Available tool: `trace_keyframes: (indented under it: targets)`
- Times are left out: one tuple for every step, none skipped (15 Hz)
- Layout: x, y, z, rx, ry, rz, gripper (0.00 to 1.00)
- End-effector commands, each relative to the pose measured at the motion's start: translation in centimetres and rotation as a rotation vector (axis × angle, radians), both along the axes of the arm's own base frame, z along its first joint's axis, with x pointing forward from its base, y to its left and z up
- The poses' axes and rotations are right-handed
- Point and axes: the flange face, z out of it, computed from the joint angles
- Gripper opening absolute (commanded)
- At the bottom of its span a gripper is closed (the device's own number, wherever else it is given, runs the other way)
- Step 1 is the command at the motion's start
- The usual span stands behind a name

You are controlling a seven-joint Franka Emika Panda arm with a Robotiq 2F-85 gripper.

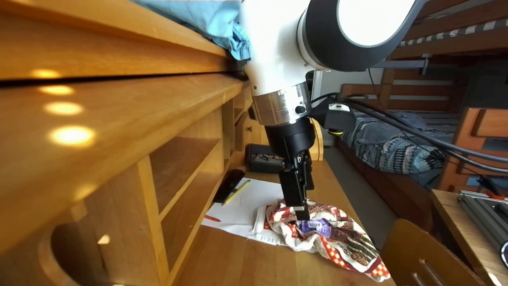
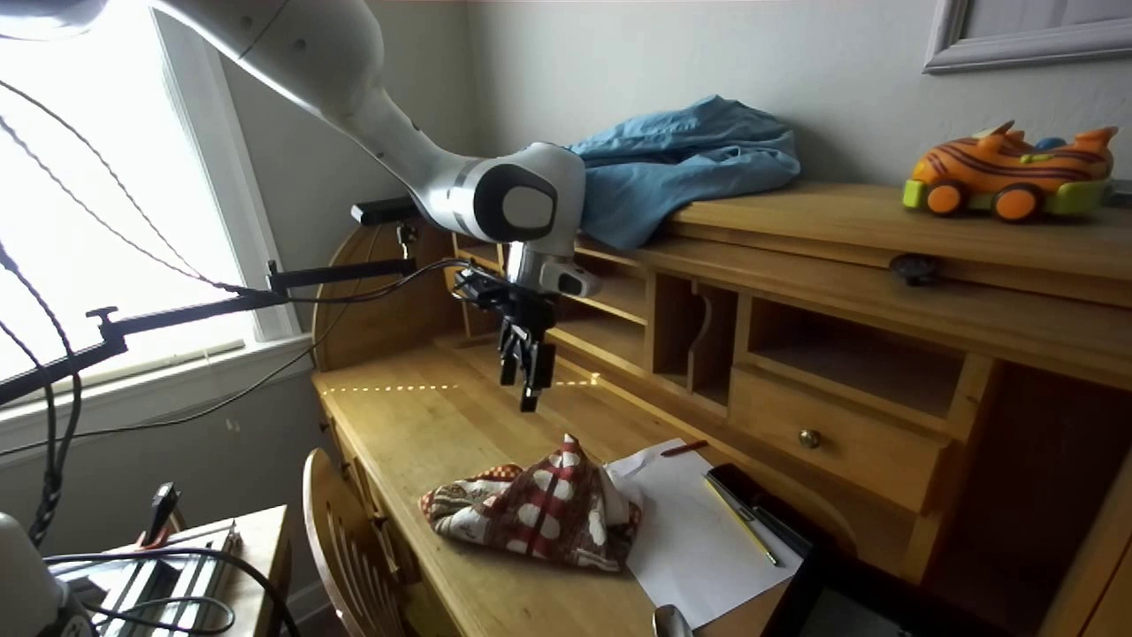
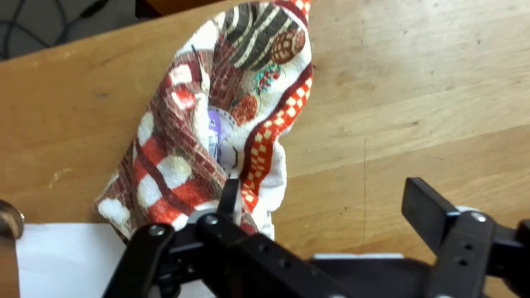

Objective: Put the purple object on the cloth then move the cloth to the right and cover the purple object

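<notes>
From the wrist view I look down past the gripper (image 3: 322,190): it is released, its jaws standing wide apart with the wood of the desk (image 3: 352,116) showing between them. One jaw overlaps the lower end of the patterned cloth (image 3: 174,165) in this line of sight; whether it touches, I can't tell from here. The purple object (image 3: 215,124) sits in the cloth, and a fold printed in red and white leans over one side of it, so only a part peeps out. A corner of the cloth lies over the white paper (image 3: 62,256).

In an exterior view, the white arm (image 1: 274,59) reaches down over the desk. The purple object is easier to spot, nestled among the folds with a pale printed patch showing. A yellow pencil (image 1: 237,192) rests on the paper, just beside a black case (image 1: 229,184), and a red crayon (image 1: 212,218) lies near the paper's edge. Beyond them stands a dark bin (image 1: 262,167) with small things in it.

In an exterior view, an orange toy car (image 2: 1013,172) sits on the top ledge of the desk, with light-blue fabric (image 2: 690,159) draped over the edge. The gripper hangs in the air, apart from the cloth, which rises to a peak here and hides the purple object.
</notes>
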Motion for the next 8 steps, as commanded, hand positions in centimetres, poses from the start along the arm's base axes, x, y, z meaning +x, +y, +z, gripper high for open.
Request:
trace_keyframes:
  targets:
    - [-1.5,-0.3,0.5,-0.103,0.097,-0.086,1.00]
    - [-2.0,-0.4,0.2,-0.126,0.132,-0.100,1.00]
    - [-2.7,-0.4,-0.1,-0.147,0.164,-0.114,1.00]
    - [-3.5,-0.3,-0.5,-0.167,0.194,-0.120,1.00]
    - [-4.1,-0.1,-0.8,-0.187,0.222,-0.118,1.00]
    - [-4.7,0.1,-1.1,-0.201,0.244,-0.109,1.00]
    - [-5.0,0.2,-1.1,-0.209,0.259,-0.103,1.00]
    - [-5.1,0.1,-0.7,-0.203,0.266,-0.079,1.00]
